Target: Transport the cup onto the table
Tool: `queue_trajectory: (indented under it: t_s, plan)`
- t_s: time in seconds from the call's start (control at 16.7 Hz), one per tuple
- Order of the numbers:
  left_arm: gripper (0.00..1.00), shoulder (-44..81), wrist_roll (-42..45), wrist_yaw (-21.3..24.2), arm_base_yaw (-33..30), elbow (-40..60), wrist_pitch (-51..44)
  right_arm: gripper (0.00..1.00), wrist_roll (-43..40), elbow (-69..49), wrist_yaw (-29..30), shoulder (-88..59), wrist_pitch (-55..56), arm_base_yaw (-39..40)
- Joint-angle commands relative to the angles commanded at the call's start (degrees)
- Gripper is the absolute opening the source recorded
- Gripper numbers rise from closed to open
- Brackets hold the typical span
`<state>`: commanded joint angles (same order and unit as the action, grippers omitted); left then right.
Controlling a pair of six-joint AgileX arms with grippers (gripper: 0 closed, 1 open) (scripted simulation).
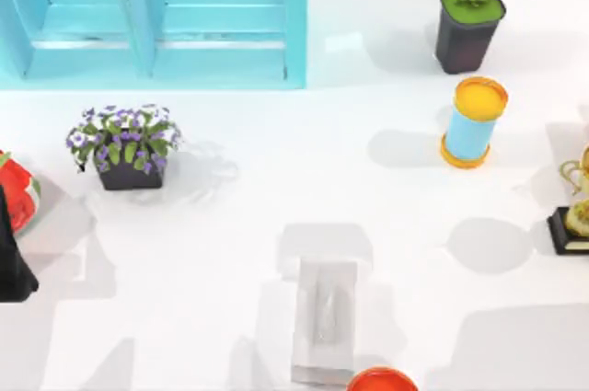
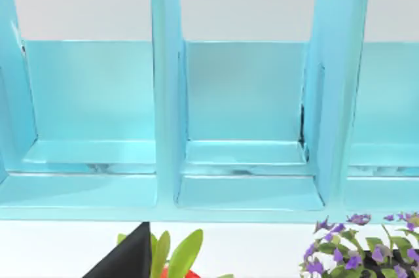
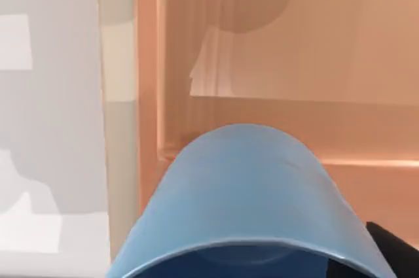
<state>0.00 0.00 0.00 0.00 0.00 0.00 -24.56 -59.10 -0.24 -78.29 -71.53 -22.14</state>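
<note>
Table (image 1: 276, 189): glossy white top, carrying all items listed below except the cup.

Cabinet (image 1: 156, 18): turquoise, panelled, at the table's far edge toward the far-left corner; the left wrist view looks into its open compartments (image 2: 245, 127).

Flower pot (image 1: 126, 147): dark, with purple and white blooms; left part of the table, in front of the cabinet and apart from it; its blossoms (image 2: 366, 245) also appear in the left wrist view.

Succulent pot (image 1: 467, 21): dark square pot, green plant; near the far-right corner.

Cylinder (image 1: 474, 122): light blue, orange-yellow top and base, upright; right part of the table, just in front of the succulent pot, not touching it.

Trophy-like figure (image 1: 572, 212): gold on a dark base; at the table's right edge.

Tissue box (image 1: 324, 322): pale grey, oblong; near the middle of the near edge.

Red-orange round thing (image 1: 381, 379): at the near edge, just beside the tissue box.

Red and green object (image 1: 18, 193): at the left edge, partly cut off.

Left arm (image 1: 11, 258): dark, at the table's left edge; whether its fingers are spread or pressed together cannot be told.

Cup (image 3: 252, 212): medium blue, darker inside; seen very close in the right wrist view, rim toward the camera, before an orange-tan panelled surface (image 3: 294, 62); it is not standing on the table but is at the right gripper, whose state cannot be told.
</note>
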Motion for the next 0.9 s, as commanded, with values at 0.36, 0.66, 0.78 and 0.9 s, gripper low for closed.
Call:
queue_trajectory:
  t_s: [0.36,0.66,0.78,0.9]
  plan:
    - [1.00,0.00,0.00,0.00,0.00,0.00,0.00,0.00,2.03,-0.82,-0.01,1.69,-1.93,1.77]
    - [1.00,0.00,0.00,0.00,0.00,0.00,0.00,0.00,6.54,-6.81,0.94,-0.98,-1.81,6.22]
    - [1.00,0.00,0.00,0.00,0.00,0.00,0.00,0.00,10.91,-12.47,1.63,-3.89,-1.90,10.50]
    - [1.00,0.00,0.00,0.00,0.00,0.00,0.00,0.00,16.29,-19.09,2.22,-7.93,-2.17,15.72]
